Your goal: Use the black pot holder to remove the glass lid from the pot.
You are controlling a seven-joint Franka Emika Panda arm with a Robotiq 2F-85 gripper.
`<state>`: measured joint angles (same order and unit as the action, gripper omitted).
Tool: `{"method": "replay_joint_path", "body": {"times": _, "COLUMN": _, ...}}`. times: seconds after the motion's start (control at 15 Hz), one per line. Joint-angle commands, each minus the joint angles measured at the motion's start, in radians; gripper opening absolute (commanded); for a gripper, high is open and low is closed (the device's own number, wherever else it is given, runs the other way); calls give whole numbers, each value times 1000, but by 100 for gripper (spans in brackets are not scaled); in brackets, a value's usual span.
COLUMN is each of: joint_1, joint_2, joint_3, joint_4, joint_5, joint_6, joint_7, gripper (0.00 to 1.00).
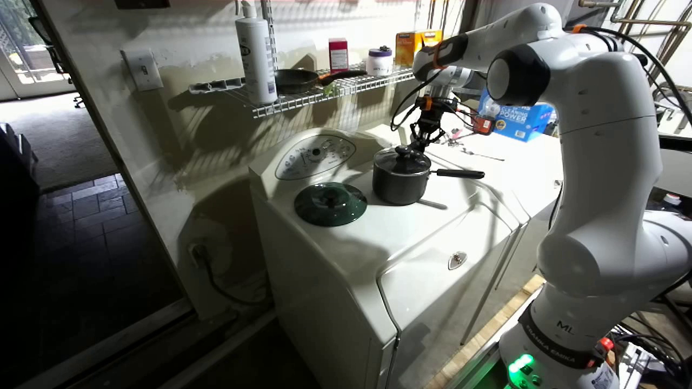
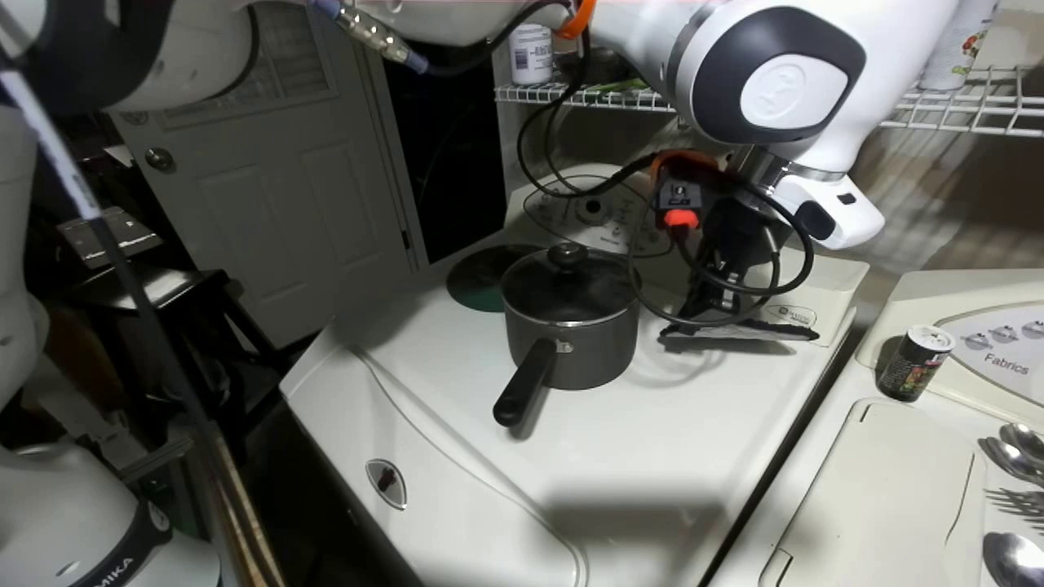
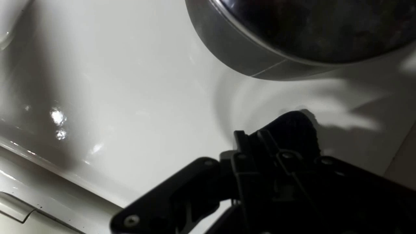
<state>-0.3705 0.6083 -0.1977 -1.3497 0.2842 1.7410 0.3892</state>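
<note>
The tool (image 3: 252,136) pinches the black pot holder (image 3: 294,130), bare white surface (image 3: 237,100) separating its edge from the pot (image 2: 591,350).

A wire shelf (image 1: 303,102) runs along the shadow-striped wall (image 1: 186,43), and dark tiles (image 1: 102,205) cover part of the floor (image 1: 59,143).

The pot (image 2: 587,355) — lid (image 2: 563,289) on it — stands between disc (image 1: 324,208) and pot holder (image 3: 295,130).

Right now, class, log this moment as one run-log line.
gripper: closed on black pot holder | position: beside pot, not touching | glass lid: on pot, not yet removed
</note>
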Motion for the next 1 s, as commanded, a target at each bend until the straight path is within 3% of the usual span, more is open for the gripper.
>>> {"method": "replay_joint_path", "body": {"times": 0.0, "joint_1": 14, "joint_2": -81, "joint_3": -5, "joint_4": -76, "joint_5": 11, "joint_6": 29, "joint_7": 40, "gripper": 3}}
{"method": "replay_joint_path", "body": {"times": 0.93, "joint_1": 118, "joint_2": -475, "joint_3": -3, "joint_4": -436, "joint_5": 7, "joint_6": 256, "joint_7": 2, "gripper": 3}}
